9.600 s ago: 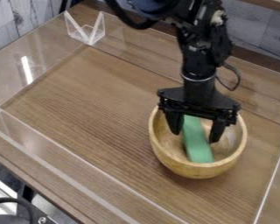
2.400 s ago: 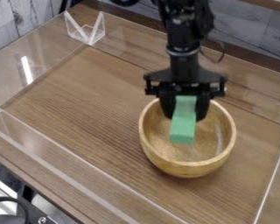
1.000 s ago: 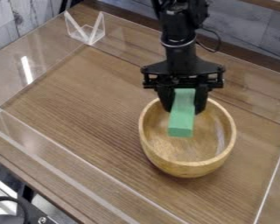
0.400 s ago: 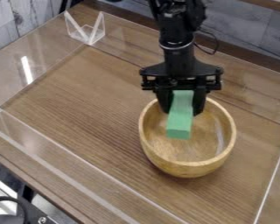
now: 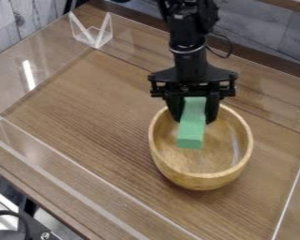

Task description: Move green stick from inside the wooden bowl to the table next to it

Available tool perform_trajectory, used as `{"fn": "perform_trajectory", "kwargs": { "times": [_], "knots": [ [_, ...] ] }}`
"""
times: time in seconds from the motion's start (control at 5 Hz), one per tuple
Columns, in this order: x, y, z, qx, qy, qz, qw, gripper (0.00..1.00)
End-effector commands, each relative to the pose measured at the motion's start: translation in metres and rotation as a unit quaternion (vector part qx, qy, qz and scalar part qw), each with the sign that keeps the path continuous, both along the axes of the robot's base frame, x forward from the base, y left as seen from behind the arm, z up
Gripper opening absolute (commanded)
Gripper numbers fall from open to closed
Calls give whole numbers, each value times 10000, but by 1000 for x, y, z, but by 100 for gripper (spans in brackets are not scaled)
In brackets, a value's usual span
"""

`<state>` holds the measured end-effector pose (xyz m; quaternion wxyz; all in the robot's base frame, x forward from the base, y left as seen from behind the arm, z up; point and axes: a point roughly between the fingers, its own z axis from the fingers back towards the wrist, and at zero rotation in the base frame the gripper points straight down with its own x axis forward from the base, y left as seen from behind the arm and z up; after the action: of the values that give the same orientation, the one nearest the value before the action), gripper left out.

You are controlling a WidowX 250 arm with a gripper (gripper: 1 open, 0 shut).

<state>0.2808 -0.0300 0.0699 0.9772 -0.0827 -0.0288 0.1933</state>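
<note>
Your black end effector (image 5: 193, 97): clamped on the flat bright-green rectangular stick (image 5: 193, 125), which hangs tilted above the round tan wooden bowl (image 5: 201, 155) on the brown wood-grain tabletop (image 5: 90, 112).

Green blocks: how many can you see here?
1. The green stick hangs in the end effector over the wooden bowl. The stick hides part of the bowl's inside, so another could be there.

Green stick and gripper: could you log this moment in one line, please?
gripper: shut on green stick | stick: hanging over wooden bowl
</note>
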Motion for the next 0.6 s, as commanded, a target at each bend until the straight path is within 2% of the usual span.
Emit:
{"fn": "perform_trajectory", "kwargs": {
  "times": [0.0,0.4],
  "knots": [
    [7,2,20,-12,-404,35,9992,0],
    [11,15,36,-44,-482,175,9987,0]
  ]
}}
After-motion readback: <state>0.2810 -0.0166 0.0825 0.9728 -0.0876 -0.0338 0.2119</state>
